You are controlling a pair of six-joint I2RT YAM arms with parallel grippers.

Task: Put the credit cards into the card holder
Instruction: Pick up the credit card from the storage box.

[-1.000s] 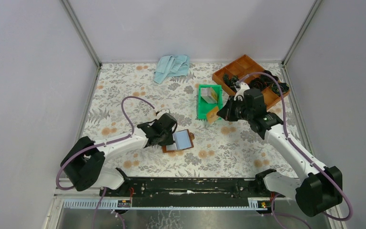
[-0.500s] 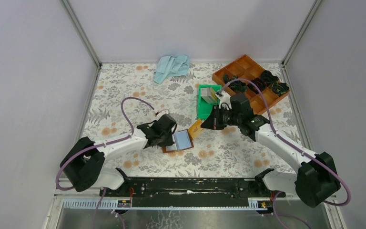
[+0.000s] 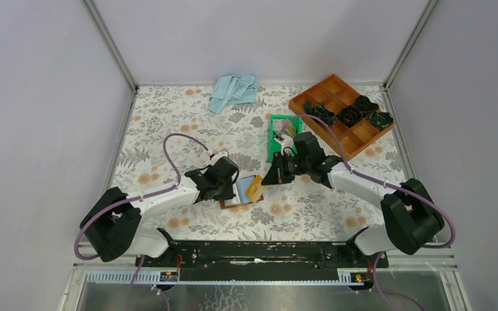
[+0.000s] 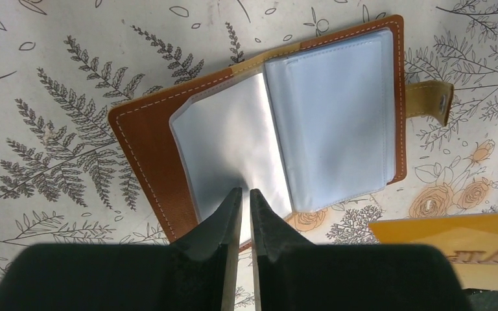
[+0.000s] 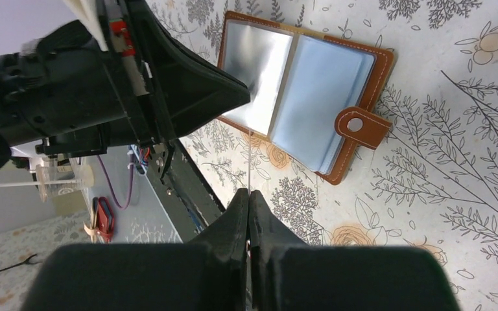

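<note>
The card holder (image 3: 241, 194) lies open on the floral table, a brown leather wallet with clear sleeves and a snap tab (image 5: 361, 125). It also shows in the left wrist view (image 4: 337, 116). My left gripper (image 3: 231, 184) sits at its left edge. Its jaws (image 4: 246, 192) are shut and rest on a clear sleeve page. My right gripper (image 3: 267, 179) is shut on a gold-tan credit card (image 3: 255, 188) and holds it tilted over the right part of the open holder. The card is edge-on in the right wrist view (image 5: 249, 170), and its gold face shows in the left wrist view (image 4: 454, 243).
A green plastic bin (image 3: 274, 139) stands behind my right arm, partly hidden by it. An orange-brown wooden compartment tray (image 3: 340, 133) with dark items sits at the back right. A light blue cloth (image 3: 233, 91) lies at the back.
My right arm has swung left from the green bin, carrying the gold-tan card to the open card holder. The left gripper has stayed on the holder.
</note>
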